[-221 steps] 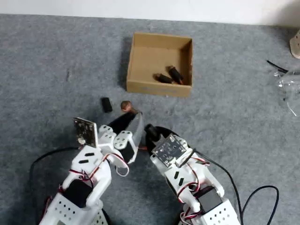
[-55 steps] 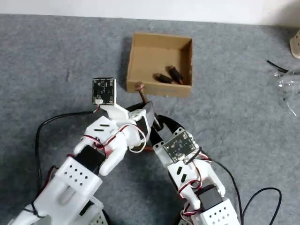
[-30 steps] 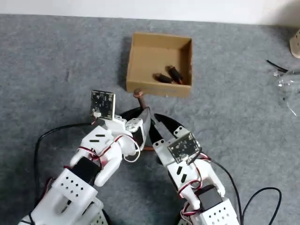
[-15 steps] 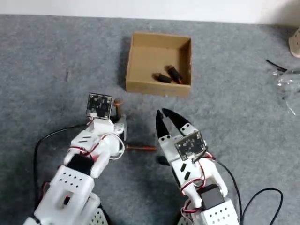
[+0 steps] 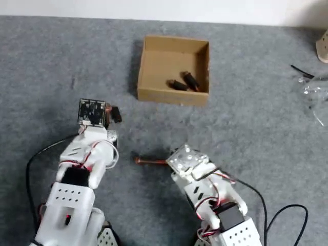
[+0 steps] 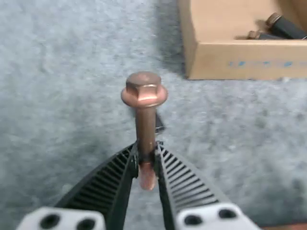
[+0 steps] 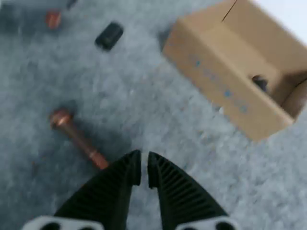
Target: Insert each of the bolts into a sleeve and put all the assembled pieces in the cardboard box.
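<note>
My left gripper (image 6: 146,160) has its two black fingers clamped on the stem of a copper-coloured metal bolt (image 6: 144,96). The bolt stands up out of the fingers with its six-sided head on top. It is out past the near left corner of the open brown cardboard box (image 6: 240,60), well apart from the box.

A small black sleeve (image 5: 116,115) lies on the grey carpet (image 5: 256,128) near that same corner, just beside the held bolt.

My right gripper (image 7: 144,165) has its fingers almost together, with nothing between them. It points down at the carpet in front of the box's near wall. A second copper bolt (image 7: 76,136) lies flat on the carpet there, its thin end close to the fingertips but not touching them.

Inside the box, two dark assembled pieces (image 5: 183,83) lie side by side by its right wall.
</note>
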Tool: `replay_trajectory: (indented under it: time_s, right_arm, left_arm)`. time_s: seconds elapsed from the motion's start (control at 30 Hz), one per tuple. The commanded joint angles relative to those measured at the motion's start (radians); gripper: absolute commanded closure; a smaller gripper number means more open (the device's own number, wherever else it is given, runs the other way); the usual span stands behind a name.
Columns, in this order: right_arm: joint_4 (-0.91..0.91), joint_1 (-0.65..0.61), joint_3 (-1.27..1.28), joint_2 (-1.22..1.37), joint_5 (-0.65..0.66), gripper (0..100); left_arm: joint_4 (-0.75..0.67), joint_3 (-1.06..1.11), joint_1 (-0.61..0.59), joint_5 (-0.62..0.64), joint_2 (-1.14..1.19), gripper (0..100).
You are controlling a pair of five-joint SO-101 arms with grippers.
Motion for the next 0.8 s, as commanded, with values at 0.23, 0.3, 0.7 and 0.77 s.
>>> replay_trajectory:
  time_s: [0.23,0.3,0.7,0.77]
  right_arm:
    - [0.088,-0.018,-0.205,0.251,0.061,86.1]
    - [0.088,-0.018,-0.285,0.39,0.061,86.1]
    - [0.088,-0.019,-0.529,1.079,0.146,85.8]
    - [0.087,-0.019,-0.529,1.113,0.146,85.8]
  left_arm:
    - [-0.011,-0.015,-0.033,-0.1,-0.013,100]
    - [-0.011,-0.015,-0.033,-0.101,-0.013,100]
    - [-0.026,-0.008,-0.038,-0.103,-0.013,100]
    - [-0.04,-0.004,-0.038,-0.103,-0.012,100]
